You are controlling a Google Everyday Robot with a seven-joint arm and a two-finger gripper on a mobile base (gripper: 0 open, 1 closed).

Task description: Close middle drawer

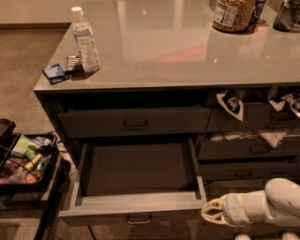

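The middle drawer [136, 206] is pulled far out of the dark grey cabinet. It shows lighter inner walls, a dark bare floor and a small metal pull [139, 219] on its front. My gripper [206, 213], with cream fingers on a white arm, is low at the right, just beside the drawer's front right corner. Its fingertips meet and it holds nothing. The drawer above [136, 123] is closed.
On the countertop [187, 51] stand a water bottle [85, 40], a blue packet [54, 73] and a jar [233, 13]. A black cart with snacks [23, 161] stands at the left. The right-hand drawers [248, 150] have bags hanging out above them.
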